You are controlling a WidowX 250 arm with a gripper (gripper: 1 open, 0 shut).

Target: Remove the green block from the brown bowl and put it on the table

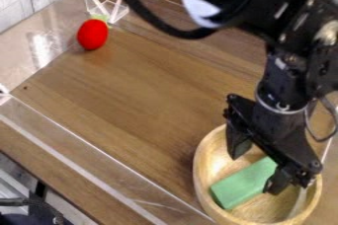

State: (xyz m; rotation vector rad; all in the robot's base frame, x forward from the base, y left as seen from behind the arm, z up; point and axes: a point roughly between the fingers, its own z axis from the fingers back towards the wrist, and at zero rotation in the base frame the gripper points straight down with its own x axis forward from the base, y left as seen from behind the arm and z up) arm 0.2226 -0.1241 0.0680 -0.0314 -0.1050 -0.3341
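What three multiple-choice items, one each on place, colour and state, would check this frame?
1. Where is the flat mint-green block?
A. inside the tan wooden bowl
B. on the table
C. beside the ball

2. What colour is the ball at the far corner?
A. blue
B. red
C. yellow

3. How is the black gripper?
A. shut on the ball
B. out of view
C. open over the bowl

Key: A, the block lies in the bowl; B, the ball is plainly red; C, its fingers stand apart above the block.
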